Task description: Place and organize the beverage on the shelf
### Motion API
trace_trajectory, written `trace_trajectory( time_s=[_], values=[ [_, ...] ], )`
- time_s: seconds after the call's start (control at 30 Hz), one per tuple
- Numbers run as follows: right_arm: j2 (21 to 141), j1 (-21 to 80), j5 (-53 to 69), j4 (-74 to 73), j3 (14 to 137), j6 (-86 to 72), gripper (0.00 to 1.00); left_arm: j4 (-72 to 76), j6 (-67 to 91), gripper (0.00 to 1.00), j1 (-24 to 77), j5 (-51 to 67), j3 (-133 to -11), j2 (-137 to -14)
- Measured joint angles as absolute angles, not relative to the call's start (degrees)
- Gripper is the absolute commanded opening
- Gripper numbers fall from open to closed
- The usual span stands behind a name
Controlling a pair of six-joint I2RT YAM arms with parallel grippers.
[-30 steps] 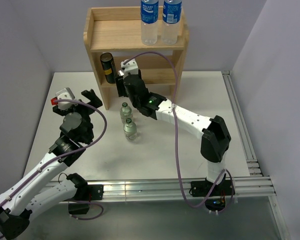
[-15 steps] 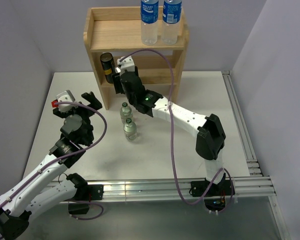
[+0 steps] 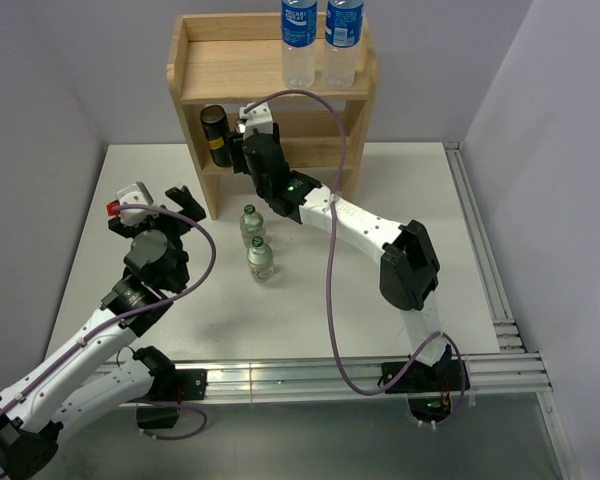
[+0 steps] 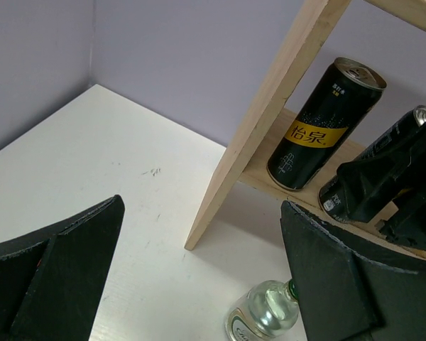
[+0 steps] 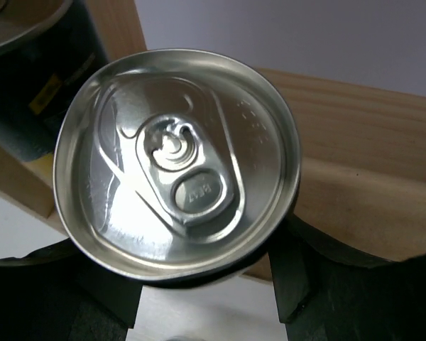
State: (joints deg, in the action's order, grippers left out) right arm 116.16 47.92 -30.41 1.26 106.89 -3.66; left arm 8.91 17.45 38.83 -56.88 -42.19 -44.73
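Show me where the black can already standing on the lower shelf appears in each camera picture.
Top external: can, upper left, under the shelf's top tier.
Left wrist: can, right of centre, on the lower tier.
Right wrist: can, top left corner, mostly cropped.
Shared landmark: the wooden shelf.

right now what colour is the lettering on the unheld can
Gold, on the black can; best in left wrist view.

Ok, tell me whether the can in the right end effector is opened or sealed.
Sealed. The right wrist view shows the can with its pull tab flat on an unbroken lid.
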Motion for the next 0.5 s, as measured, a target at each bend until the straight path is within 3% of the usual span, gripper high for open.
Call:
trace_trajectory(
  time_s=[0.47, 0.5],
  values=[
    [118.4, 46.6, -30.8, 3.8, 108.7, -3.8, 0.00, 10.0, 17.2, 0.99, 38.8, -56.9, -41.8, -45.9],
    [118.5, 46.6, -30.9, 3.9, 108.7, -3.9, 0.07, 10.0, 17.1, 0.99, 38.8, -56.9, -41.7, -46.0]
  ],
)
